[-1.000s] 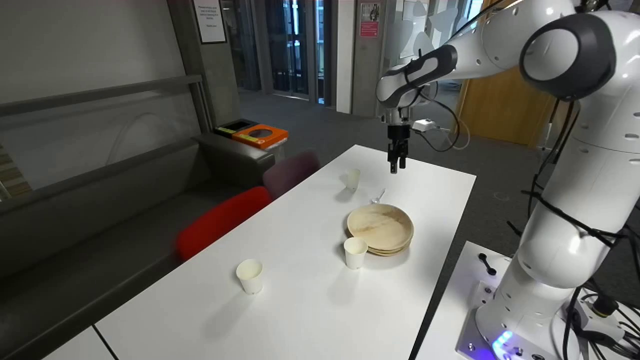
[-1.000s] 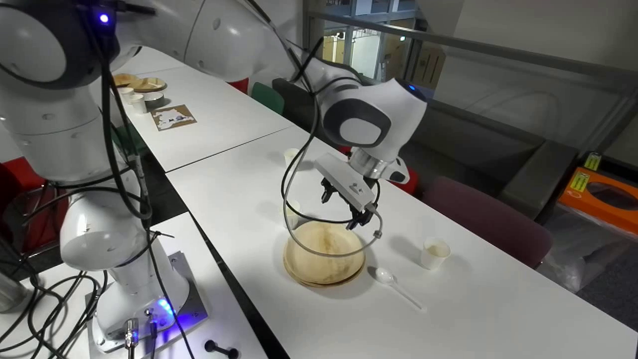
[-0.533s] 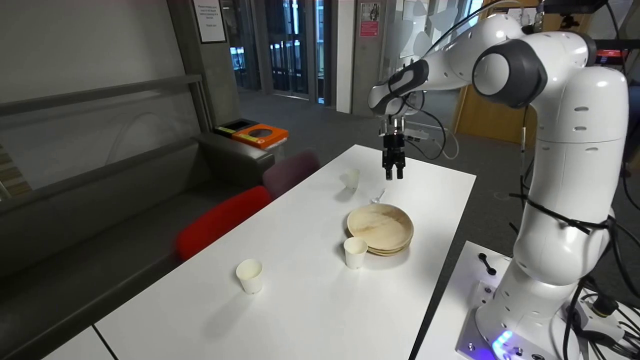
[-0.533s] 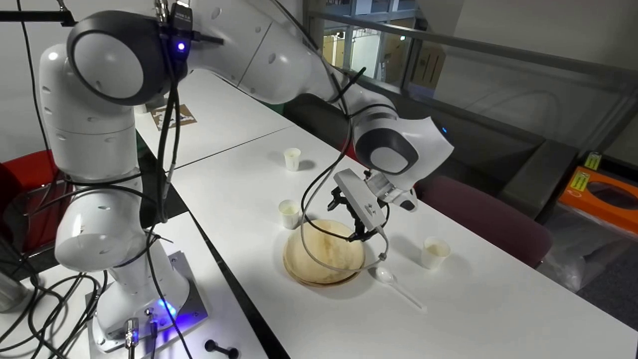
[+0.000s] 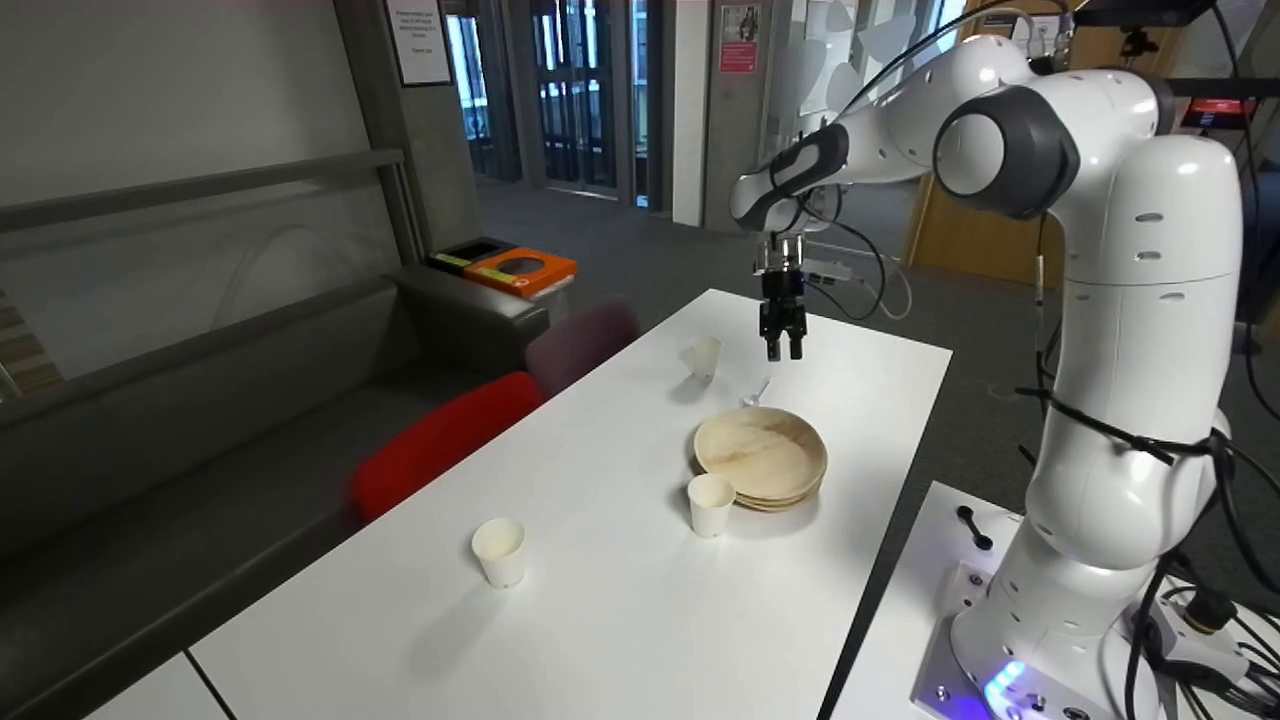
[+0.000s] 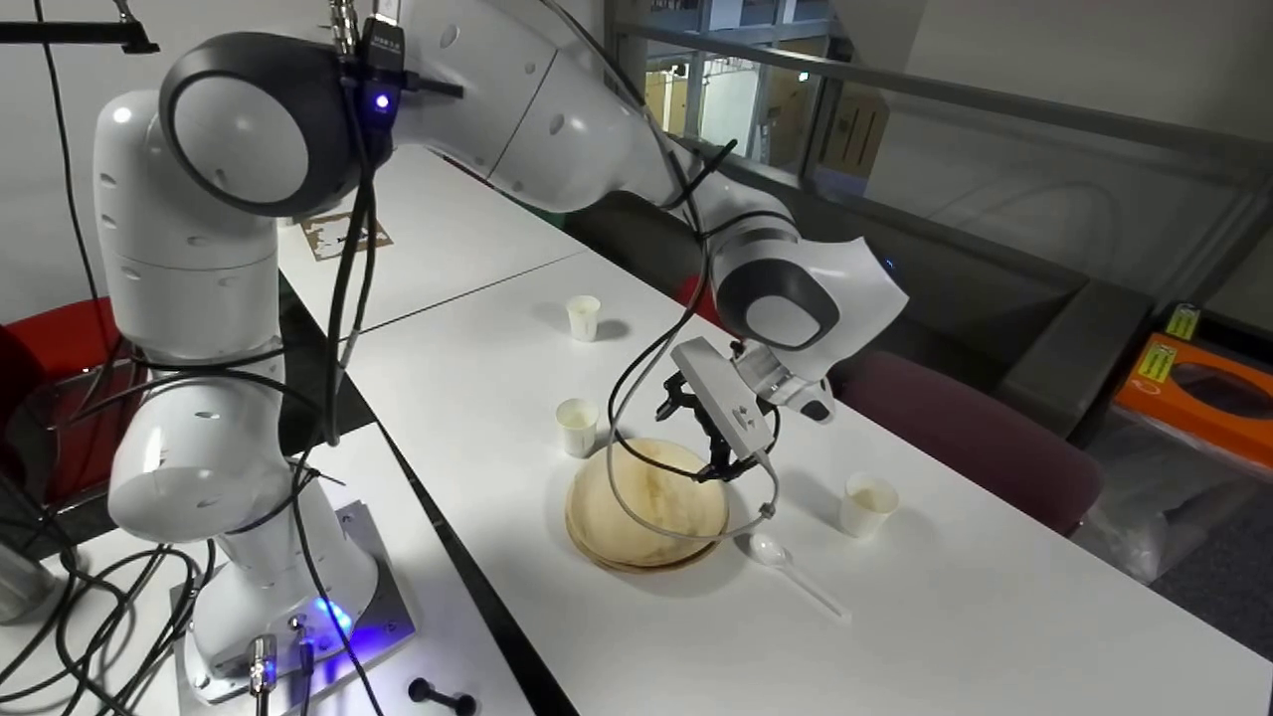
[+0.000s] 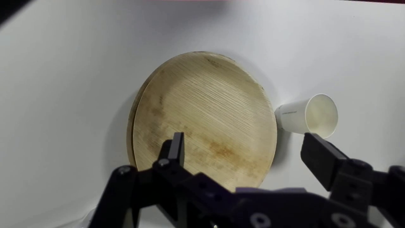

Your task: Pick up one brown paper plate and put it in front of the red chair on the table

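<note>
Well, my jaws hang above the bench (image 5: 600,640), spread wide and holding nothing. Below me lies the brown paper plate (image 7: 205,120), topmost of a stack (image 7: 130,136); in the wrist view a lower rim peeps out along one side. Its shallow face carries only brown stains. I take this to be the approach: no plate is gripped, and the lift and setting-down are yet to come. The next move, I judge, calls for going down with one side of my jaws inside the rim and the other outside, biting shallowly so that I raise one plate and not two.

Just beside the rim stands a white cup (image 7: 305,114), close enough that I might nudge it on the way down. Inside it I make out only pale walls; whether anything lies at the bottom I cannot fairly tell. Across the stack from it lies a white spoon (image 6: 796,577). Farther out, the red chair (image 5: 445,445) shows past the bench edge; the plate should come to rest before it, and a second cup (image 5: 500,555) stands near there. A third cup (image 6: 867,507) stands nearer the maroon chair (image 6: 970,443); off the bench is an orange-topped bin (image 5: 520,270).
</note>
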